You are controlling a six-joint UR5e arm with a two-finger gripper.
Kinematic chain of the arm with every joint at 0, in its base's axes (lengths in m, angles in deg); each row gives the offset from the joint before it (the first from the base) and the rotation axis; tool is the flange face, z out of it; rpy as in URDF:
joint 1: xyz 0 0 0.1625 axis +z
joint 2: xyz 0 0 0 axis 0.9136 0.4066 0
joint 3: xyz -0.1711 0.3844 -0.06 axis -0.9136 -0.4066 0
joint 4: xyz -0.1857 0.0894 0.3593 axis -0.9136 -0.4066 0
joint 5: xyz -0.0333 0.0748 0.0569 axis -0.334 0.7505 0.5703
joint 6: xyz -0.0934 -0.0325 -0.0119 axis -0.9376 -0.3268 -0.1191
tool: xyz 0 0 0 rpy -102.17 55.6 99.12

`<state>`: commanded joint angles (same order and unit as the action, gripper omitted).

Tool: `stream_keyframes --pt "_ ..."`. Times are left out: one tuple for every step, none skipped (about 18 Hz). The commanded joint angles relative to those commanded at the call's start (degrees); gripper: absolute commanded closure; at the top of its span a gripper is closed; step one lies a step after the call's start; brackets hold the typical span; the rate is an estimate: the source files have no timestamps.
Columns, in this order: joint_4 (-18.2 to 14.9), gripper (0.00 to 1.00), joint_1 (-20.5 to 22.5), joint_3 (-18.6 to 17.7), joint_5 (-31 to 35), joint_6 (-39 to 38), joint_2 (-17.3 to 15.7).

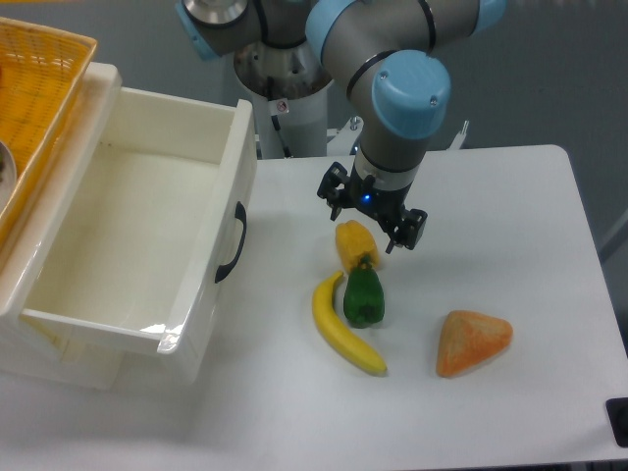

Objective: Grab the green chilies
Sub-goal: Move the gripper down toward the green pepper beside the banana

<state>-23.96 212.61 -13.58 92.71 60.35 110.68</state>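
The green chilies [363, 296], a small glossy dark green pepper, lies on the white table [510, 226] near the middle. Its stem end touches a yellow pepper [353, 241] just behind it, and a yellow banana [343, 326] lies against its left side. My gripper [372, 214] hangs just behind and above the yellow pepper, pointing down. Its black fingers [412, 228] are spread apart and hold nothing. It is a short way behind the green chilies and does not touch it.
A white open drawer box [137, 245] with a black handle [233, 245] stands at the left. A yellow basket [34, 88] sits at the far left behind it. An orange triangular toy [473, 341] lies right of the banana. The robot base [285, 98] stands at the back.
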Motion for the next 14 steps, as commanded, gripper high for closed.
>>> stream_keyframes --pt "0.00 0.00 0.09 0.00 0.09 0.09 0.00" --pt "0.00 0.00 0.00 0.00 0.09 0.00 0.00" --pt "0.09 0.00 0.17 0.00 -0.35 -0.09 0.00" --pt "0.09 0.00 0.09 0.00 -0.35 -0.35 0.00" --pt "0.00 0.00 0.09 0.00 -0.26 -0.44 0.00" --pt "0.00 0.00 0.00 -0.09 -0.09 -0.61 0.00" --pt "0.09 0.00 -0.09 -0.52 0.00 -0.62 0.00" --pt "0.17 0.00 0.00 -1.14 0.09 -0.70 -0.17" --pt "0.26 0.00 0.00 -1.84 -0.09 -0.79 -0.44" --pt "0.35 0.00 0.09 -2.54 -0.09 -1.66 -0.53" --pt "0.44 0.00 0.09 -3.07 -0.17 -3.15 -0.61" --pt "0.61 0.00 0.00 -3.42 -0.17 -4.64 -0.70" --pt "0.96 0.00 0.00 -3.51 -0.17 -5.96 -0.62" --pt "1.40 0.00 0.09 -3.69 -0.26 -7.11 -0.53"
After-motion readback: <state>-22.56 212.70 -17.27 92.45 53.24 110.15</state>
